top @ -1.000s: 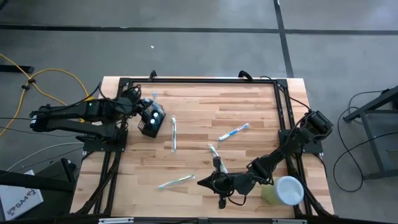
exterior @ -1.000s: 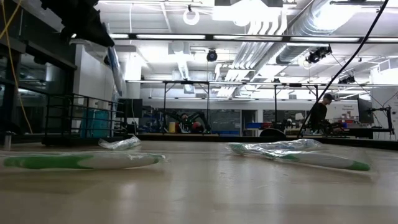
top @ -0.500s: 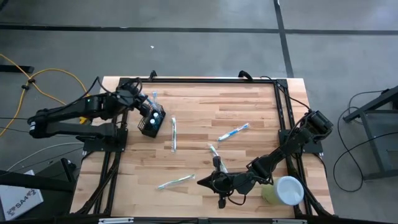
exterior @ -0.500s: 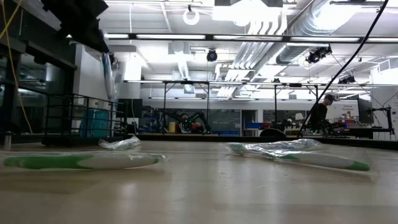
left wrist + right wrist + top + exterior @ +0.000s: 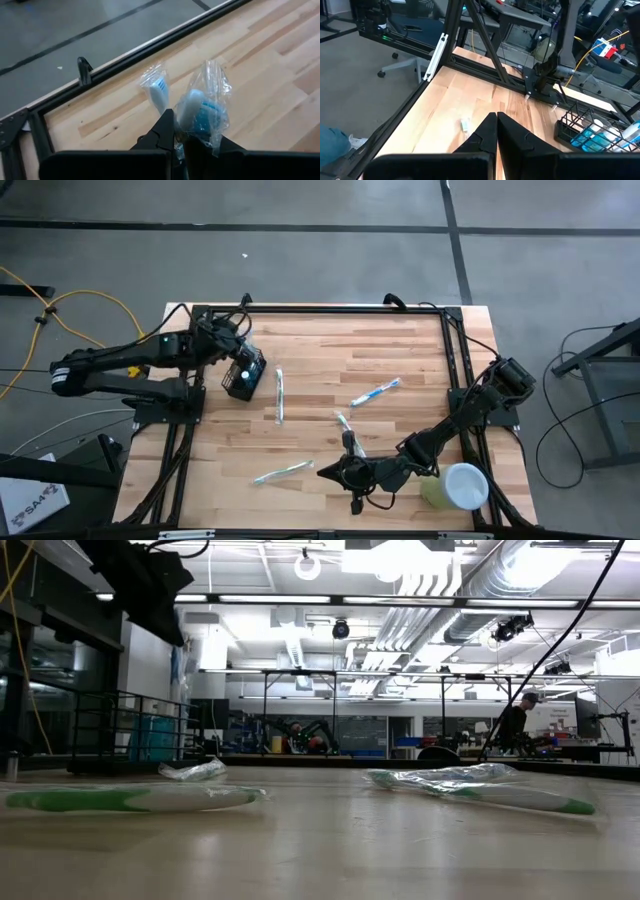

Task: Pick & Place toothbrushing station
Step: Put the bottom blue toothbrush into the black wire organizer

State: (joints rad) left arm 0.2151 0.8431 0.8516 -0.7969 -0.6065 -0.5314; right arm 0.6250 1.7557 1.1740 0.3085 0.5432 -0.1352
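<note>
The toothbrushing station, a small black wire-mesh holder (image 5: pixel 245 376), stands on the wooden table at the far left with blue-and-white wrapped toothbrushes in it; the right wrist view also shows the holder (image 5: pixel 580 131). My left gripper (image 5: pixel 238 346) is shut just beyond the holder's far side. Two wrapped brush heads (image 5: pixel 159 91) (image 5: pixel 202 106) stick out past its fingertips (image 5: pixel 169 120). My right gripper (image 5: pixel 322 472) is shut and hangs above the table's near middle with nothing in it. My left gripper has its shut fingertips right under the two wrapped brush heads, and the crinkled wrap (image 5: pixel 216 127) of one overlaps a finger. The fingers cover the brushes' necks. I cannot tell whether it pinches or only stands against them.
Several wrapped toothbrushes lie loose on the table: one (image 5: pixel 279 396) beside the holder, one (image 5: pixel 377 392) mid-table, one (image 5: pixel 282 472) near the front, one (image 5: pixel 346 423) by my right arm. A pale green cup (image 5: pixel 456 486) stands at the near right. Black rails (image 5: pixel 320 308) frame the table.
My left arm has swung a little toward the table's right edge and tipped further down. It now covers the upper part of the wrapped brush that showed beside it. The holder has stayed where it was.
</note>
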